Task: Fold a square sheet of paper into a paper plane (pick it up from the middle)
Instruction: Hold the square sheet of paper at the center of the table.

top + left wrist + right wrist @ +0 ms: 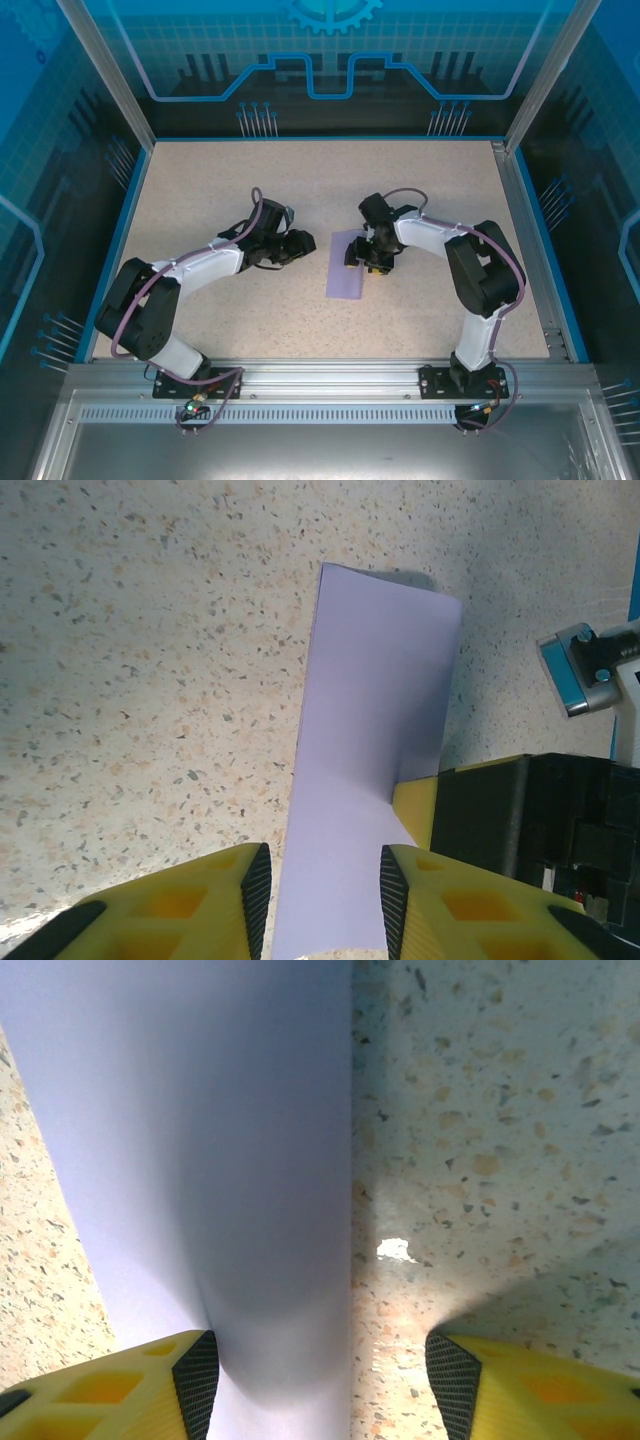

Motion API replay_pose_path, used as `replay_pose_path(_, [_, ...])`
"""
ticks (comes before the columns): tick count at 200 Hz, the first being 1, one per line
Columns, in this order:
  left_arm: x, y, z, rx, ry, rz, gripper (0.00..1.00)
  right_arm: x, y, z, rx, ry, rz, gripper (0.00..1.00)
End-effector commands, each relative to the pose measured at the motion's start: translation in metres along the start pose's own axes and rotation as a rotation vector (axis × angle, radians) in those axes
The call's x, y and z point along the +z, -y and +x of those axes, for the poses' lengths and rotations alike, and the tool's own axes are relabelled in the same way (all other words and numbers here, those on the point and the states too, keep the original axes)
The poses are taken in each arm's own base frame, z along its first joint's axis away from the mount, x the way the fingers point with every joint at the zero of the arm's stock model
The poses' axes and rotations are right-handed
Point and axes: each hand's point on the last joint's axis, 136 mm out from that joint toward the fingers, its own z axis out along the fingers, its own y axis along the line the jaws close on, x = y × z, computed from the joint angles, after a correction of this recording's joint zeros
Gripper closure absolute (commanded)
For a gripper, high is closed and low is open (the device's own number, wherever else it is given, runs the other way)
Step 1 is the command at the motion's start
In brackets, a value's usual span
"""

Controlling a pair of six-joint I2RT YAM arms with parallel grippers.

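The square sheet of paper (345,275) lies near the middle of the table as a narrow lavender strip, loosely doubled over. In the left wrist view the sheet of paper (370,710) runs between the pads of my left gripper (322,895), which is open and well above the table. A yellow finger (415,805) of the right gripper presses against the sheet's right side. My right gripper (320,1380) is open wide, with the curved edge of the paper (200,1160) beside its left pad and bare table under the rest of the gap. From above, the left gripper (303,244) and right gripper (365,262) flank the sheet.
The speckled table (300,180) has blue borders, with aluminium frame posts at the back corners and a metal rail along the near edge. A blue-and-grey fitting (575,670) shows at the right of the left wrist view.
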Motion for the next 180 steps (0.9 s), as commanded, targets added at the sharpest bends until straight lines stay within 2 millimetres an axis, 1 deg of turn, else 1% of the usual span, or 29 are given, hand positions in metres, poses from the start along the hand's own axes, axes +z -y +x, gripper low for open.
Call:
replay_pose_path(1, [-0.007, -0.014, 0.001, -0.01, 0.02, -0.045, 0.61, 0.019, 0.023, 0.006, 0.017, -0.034, 0.105, 0.38])
replay_pose_path(25, [-0.008, -0.014, 0.0, -0.006, 0.028, -0.04, 0.6, 0.02, 0.027, 0.006, 0.017, -0.034, 0.123, 0.38])
replay_pose_path(35, [-0.008, -0.011, 0.0, -0.002, 0.025, -0.026, 0.6, 0.021, 0.026, 0.007, 0.017, -0.037, 0.121, 0.38])
replay_pose_path(63, [-0.001, -0.005, 0.003, -0.002, -0.007, 0.01, 0.61, 0.024, 0.028, 0.007, 0.02, -0.041, 0.126, 0.38])
replay_pose_path(86, [0.004, 0.005, 0.005, 0.007, -0.04, 0.057, 0.62, 0.026, 0.029, 0.008, 0.02, -0.046, 0.131, 0.38])
replay_pose_path(104, [0.011, 0.011, 0.008, 0.016, -0.074, 0.082, 0.68, 0.027, 0.032, 0.009, 0.021, -0.047, 0.142, 0.38])
replay_pose_path(115, [0.016, 0.017, 0.011, 0.024, -0.097, 0.1, 0.72, 0.028, 0.032, 0.009, 0.02, -0.051, 0.145, 0.38])
replay_pose_path(147, [0.033, 0.026, 0.018, 0.027, -0.153, 0.136, 1.0, 0.031, 0.033, 0.009, 0.02, -0.055, 0.145, 0.38])
replay_pose_path(180, [0.046, 0.036, 0.023, 0.038, -0.192, 0.178, 1.0, 0.032, 0.034, 0.011, 0.018, -0.06, 0.148, 0.38])
